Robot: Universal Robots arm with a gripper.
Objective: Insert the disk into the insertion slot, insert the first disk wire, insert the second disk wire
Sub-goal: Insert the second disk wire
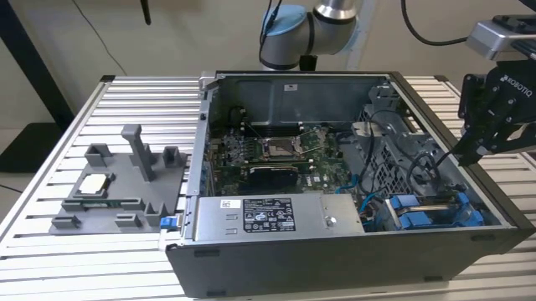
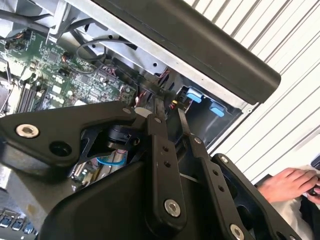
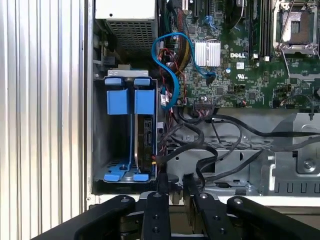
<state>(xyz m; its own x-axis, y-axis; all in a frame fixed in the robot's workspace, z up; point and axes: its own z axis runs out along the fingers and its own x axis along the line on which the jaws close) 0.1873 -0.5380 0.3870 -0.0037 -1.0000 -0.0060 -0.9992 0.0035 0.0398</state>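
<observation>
Hovering over the rim of the open computer case [image 1: 335,266] on the exterior view's right, the gripper [image 1: 466,157] has a black cable at its fingertips. Well below it, the disk [image 1: 423,218] in its blue carrier sits low in the case's near corner, just beside the power supply [image 1: 277,216]. A grey fixture plate [image 1: 109,207] lies on the slatted table [image 1: 50,251] at the exterior view's left.

In the second wrist view the gripper [image 2: 167,107] is part open, its fingers [image 2: 162,150] slightly apart with a black cable at their tips. Blue carrier handles [image 2: 194,95] show beyond, and a person's hand [image 2: 287,182] lies on the table.

In the first wrist view the gripper [image 3: 175,182] hangs over the case rim. The disk [image 3: 148,135] stands edge-on inside the insertion slot [image 3: 100,140], and a blue cable [image 3: 167,55] loops from the motherboard [image 3: 250,60] toward it.
</observation>
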